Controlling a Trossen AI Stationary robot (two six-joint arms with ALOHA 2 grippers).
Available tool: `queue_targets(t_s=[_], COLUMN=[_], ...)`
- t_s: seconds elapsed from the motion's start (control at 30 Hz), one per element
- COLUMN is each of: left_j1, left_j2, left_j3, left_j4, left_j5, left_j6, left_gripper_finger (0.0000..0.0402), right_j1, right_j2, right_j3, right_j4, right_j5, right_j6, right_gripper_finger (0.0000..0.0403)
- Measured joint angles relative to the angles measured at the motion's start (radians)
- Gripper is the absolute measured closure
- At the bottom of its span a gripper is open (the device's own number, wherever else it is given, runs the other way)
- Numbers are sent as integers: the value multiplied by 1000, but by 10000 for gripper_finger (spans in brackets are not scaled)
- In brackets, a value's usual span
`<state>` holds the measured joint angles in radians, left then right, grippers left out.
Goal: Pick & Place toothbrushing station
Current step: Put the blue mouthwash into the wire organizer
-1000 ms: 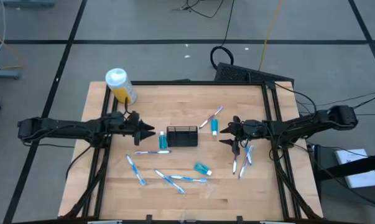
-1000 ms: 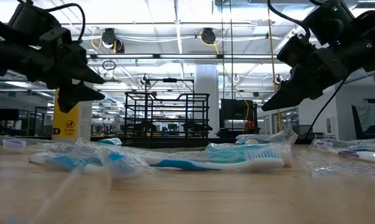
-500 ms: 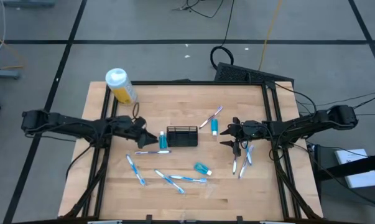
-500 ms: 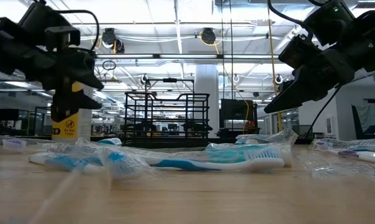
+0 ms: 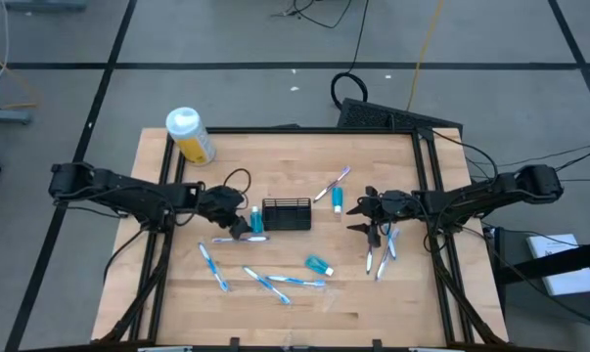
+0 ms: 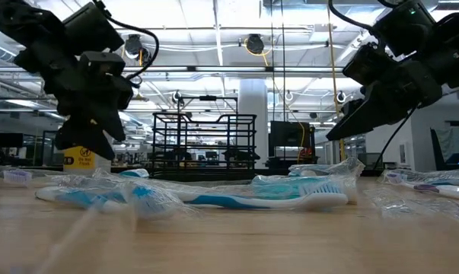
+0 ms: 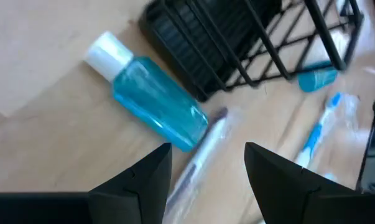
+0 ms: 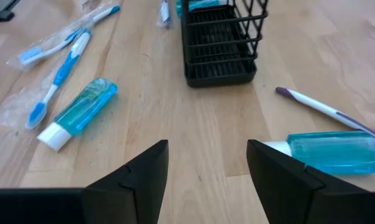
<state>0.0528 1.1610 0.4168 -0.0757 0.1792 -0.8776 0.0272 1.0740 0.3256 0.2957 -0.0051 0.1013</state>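
Note:
The black wire-mesh basket (image 5: pixel 287 213) stands on the wooden table's middle. A small teal bottle (image 5: pixel 256 222) lies at its left end, and a wrapped toothbrush (image 7: pixel 203 152) lies next to that bottle. My left gripper (image 5: pixel 238 225) is open and hangs just above them, tipped down, a finger on either side of the toothbrush and touching nothing. My right gripper (image 5: pixel 361 215) is open and empty to the right of the basket, beside another teal bottle (image 5: pixel 338 199). A teal tube (image 5: pixel 319 264) and several toothbrushes (image 5: pixel 275 282) lie nearer the front.
A yellow bottle with a white cap (image 5: pixel 189 135) stands at the table's far left corner. More toothbrushes lie at the right (image 5: pixel 383 249) and one behind the basket (image 5: pixel 332 183). A black frame (image 5: pixel 427 196) borders the table.
My left gripper has moved toward the table's right and near edge, to the teal bottle at the basket's left end, and has tipped downward. My right gripper has kept still.

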Motion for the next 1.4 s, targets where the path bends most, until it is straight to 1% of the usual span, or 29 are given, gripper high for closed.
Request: queue_targets(t_s=[0.2, 0.33, 0.53, 0.93, 1.13, 1.4], left_j1=[32, 45, 49, 54, 72, 78], left_j2=[0, 17, 86, 236, 249, 249], left_j3=[0, 0, 1, 1, 1, 1], left_j4=[-3, 0, 13, 189, 245, 252], left_j5=[-58, -56, -9, 1, 5, 2], left_j6=[-43, -62, -95, -104, -101, -101], left_gripper_finger=[195, 194, 194, 194, 194, 195], right_j1=[20, 28, 28, 28, 28, 28], right_j2=[0, 0, 0, 0, 0, 0], right_j3=[0, 0, 0, 0, 0, 0], right_j4=[-2, -2, -5, -10, -10, -10], right_j5=[2, 3, 3, 1, 1, 1], right_j6=[-13, -21, -31, -35, -35, -35], right_gripper_finger=[195, 195, 195, 195, 195, 195])
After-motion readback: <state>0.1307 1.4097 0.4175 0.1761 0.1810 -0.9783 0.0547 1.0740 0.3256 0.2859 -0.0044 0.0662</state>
